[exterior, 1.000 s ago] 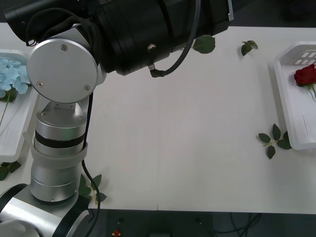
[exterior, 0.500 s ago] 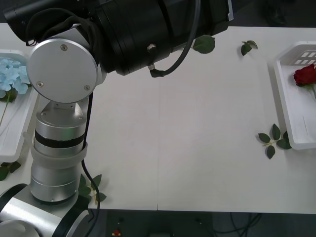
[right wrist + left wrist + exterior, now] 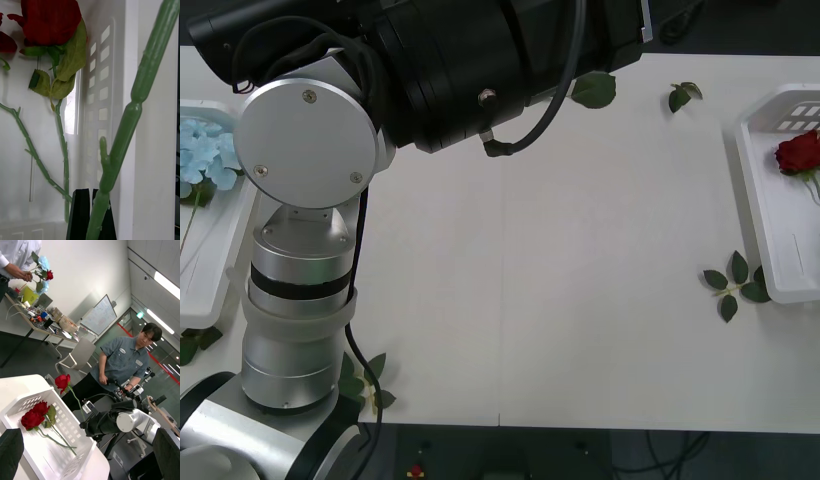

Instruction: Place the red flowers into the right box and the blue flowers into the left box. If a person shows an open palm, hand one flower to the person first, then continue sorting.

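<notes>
Across the last second the front view shows no change: the red flowers (image 3: 798, 152) in the right box (image 3: 755, 200) at the right edge of the table (image 3: 580, 250), the blue flowers (image 3: 205, 150) in the left box (image 3: 210, 290) at the left edge, and the loose leaf sprigs (image 3: 736, 280) all lie where they lay 1 s ago. I judge this to be the end of a carry, not a pause.

The right gripper (image 3: 92, 213) has its black fingers pressed together on the green stem of the held rose (image 3: 123, 127). In the left wrist view that gripper (image 3: 84, 424) holds the rose (image 3: 62, 381) nearly upright above the far rim of the right box (image 3: 22, 405), where 2 red flowers (image 3: 35, 416) already lie flat. The rose has not been let go, so this placement is not yet finished. What remains is to lower it and release.

The left gripper (image 3: 89, 450) hangs with its fingers wide apart and nothing between them, facing the right box from across the table; the left arm (image 3: 310, 160) stands raised at the near left.

Far off in the room, a person's hand (image 3: 17, 273) in a white sleeve holds one red and two blue flowers. It shows no flat palm here, so sorting looks free to go on.

No brand, label or writing can be read. The far whiteboard is too small to tell.
</notes>
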{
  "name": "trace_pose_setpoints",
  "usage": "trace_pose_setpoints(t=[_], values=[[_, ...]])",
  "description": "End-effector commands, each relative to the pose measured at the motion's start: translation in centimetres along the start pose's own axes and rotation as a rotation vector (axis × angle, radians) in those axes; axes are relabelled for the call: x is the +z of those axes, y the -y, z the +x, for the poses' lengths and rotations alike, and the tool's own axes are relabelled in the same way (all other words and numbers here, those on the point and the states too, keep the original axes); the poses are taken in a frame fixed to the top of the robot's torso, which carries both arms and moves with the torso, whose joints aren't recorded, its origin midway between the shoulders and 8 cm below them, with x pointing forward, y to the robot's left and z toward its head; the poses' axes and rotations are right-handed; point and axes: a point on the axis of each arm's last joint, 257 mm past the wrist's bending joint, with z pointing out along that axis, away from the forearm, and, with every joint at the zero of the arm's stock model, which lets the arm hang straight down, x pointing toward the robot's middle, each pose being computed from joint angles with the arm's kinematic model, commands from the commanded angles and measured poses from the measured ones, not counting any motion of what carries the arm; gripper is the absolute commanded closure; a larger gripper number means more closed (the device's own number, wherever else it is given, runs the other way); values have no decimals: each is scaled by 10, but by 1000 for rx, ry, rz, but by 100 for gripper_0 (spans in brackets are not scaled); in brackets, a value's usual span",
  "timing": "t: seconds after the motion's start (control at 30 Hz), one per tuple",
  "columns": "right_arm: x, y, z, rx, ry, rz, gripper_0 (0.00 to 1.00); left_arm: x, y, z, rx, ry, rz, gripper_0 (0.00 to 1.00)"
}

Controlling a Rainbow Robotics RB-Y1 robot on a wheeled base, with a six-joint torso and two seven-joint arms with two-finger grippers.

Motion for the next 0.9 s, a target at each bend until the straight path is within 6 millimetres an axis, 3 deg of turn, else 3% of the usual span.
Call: trace_pose_setpoints(t=[0.03,0.2,0.23,0.27,0.3,0.33,0.63,0.77,0.9], values=[[9,-4,-14,22,22,17,100,4,22,-14,97,13,41,0],[13,-4,-14,-7,32,33,98,4,22,-14,97,13,41,0],[13,-3,-13,-9,31,36,77,4,22,-14,97,13,41,0],[13,-2,-14,-13,33,40,61,4,22,-14,97,13,41,0],[13,-2,-14,-19,36,43,27,4,12,-2,71,-8,25,0],[14,-2,-15,-26,38,46,0,4,11,0,66,-11,25,0],[15,-4,-19,-36,53,50,0,-21,-1,-14,108,-11,0,0],[15,-7,-20,-35,55,43,0,-53,-25,-12,161,-131,-84,0],[14,-14,-25,-24,67,26,0,-109,-53,-7,172,-314,-176,0]])
